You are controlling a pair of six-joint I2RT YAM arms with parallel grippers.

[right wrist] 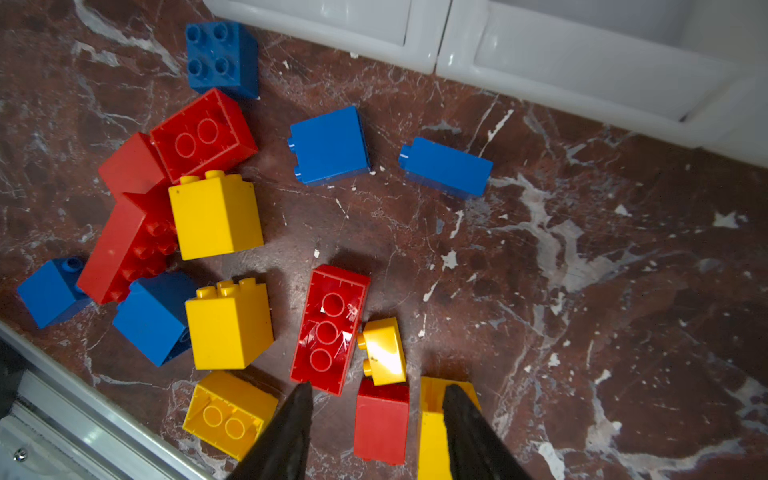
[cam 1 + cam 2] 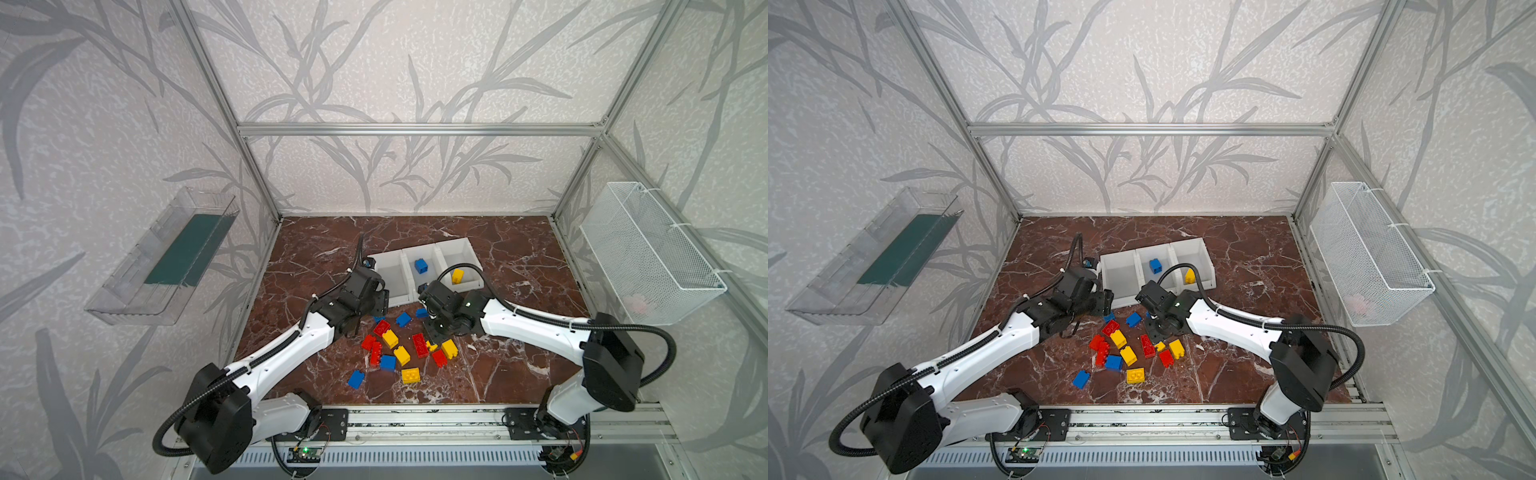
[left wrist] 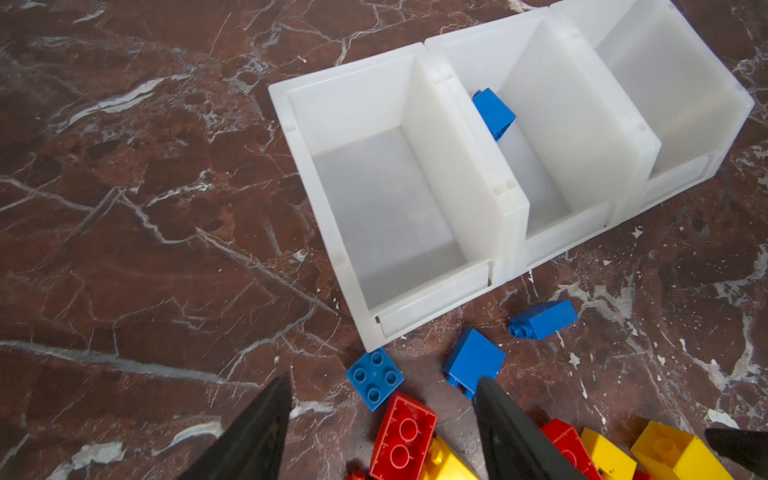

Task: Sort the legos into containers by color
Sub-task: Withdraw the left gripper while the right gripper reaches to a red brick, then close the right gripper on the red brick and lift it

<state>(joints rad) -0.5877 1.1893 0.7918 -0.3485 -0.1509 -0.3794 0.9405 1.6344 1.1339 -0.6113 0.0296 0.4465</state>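
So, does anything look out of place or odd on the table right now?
Nothing stands out. One blue brick lies in the middle bin, one yellow brick in the right bin; the unsorted pile is jumbled, some bricks overturned, as expected.

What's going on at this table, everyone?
A robot is sorting bricks by colour. One blue brick lies in the middle bin, one yellow brick in the right bin; the left bin is empty. The left pincer and right pincer hover open over the rest, holding nothing.
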